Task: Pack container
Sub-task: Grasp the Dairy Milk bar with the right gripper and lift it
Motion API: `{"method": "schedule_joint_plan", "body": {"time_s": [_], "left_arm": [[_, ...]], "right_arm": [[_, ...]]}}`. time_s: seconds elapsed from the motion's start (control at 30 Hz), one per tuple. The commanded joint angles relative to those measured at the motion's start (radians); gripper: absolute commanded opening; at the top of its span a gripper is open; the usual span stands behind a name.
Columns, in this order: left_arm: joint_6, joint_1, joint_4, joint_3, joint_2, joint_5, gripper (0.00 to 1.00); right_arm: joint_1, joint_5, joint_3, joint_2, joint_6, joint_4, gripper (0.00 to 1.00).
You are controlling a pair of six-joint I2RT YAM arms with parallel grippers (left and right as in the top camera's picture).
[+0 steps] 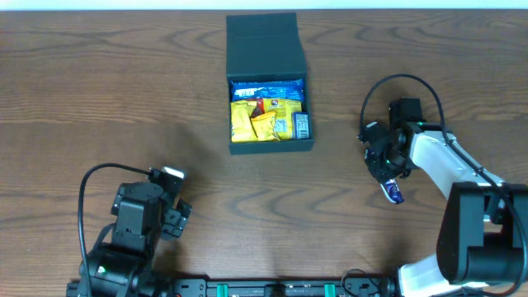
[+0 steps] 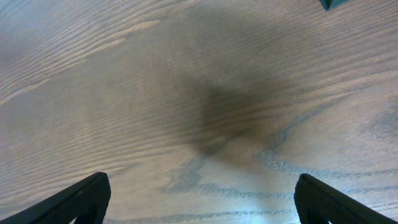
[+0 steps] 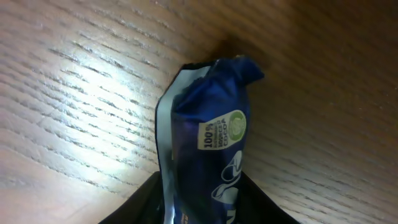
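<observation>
The container (image 1: 268, 58), a dark teal-black box with its flap lid open toward the far edge, sits at the table's top centre. It holds yellow packets (image 1: 262, 120), a blue packet (image 1: 266, 87) and a small grey one (image 1: 301, 125). My right gripper (image 1: 388, 175) is to the right of the box, shut on a blue snack packet (image 1: 394, 193) (image 3: 208, 143) whose end sticks out past the fingers, above the wood. My left gripper (image 1: 175, 216) (image 2: 202, 202) is open and empty over bare table near the front left.
A corner of the box shows at the top right of the left wrist view (image 2: 333, 4). The wooden table (image 1: 99, 91) spreads around the box on all sides. Arm bases and cables stand along the front edge.
</observation>
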Motion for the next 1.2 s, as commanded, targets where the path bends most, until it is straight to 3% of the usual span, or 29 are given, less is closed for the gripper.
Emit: {"method": "schedule_joint_plan", "body": {"time_s": [0.0,0.6,1.17], "left_arm": [[0.011,0.006,-0.001,0.0,-0.002,-0.014,0.95],[0.011,0.006,-0.001,0.0,-0.002,-0.014,0.95],[0.011,0.006,-0.001,0.0,-0.002,-0.014,0.95]], "right_arm": [[0.029,-0.019,-0.005,0.007,0.073,0.003,0.31],[0.126,-0.034,0.032,0.006,0.209,-0.002,0.16],[0.266,-0.037,0.301,-0.061,0.417,-0.164,0.11]]}}
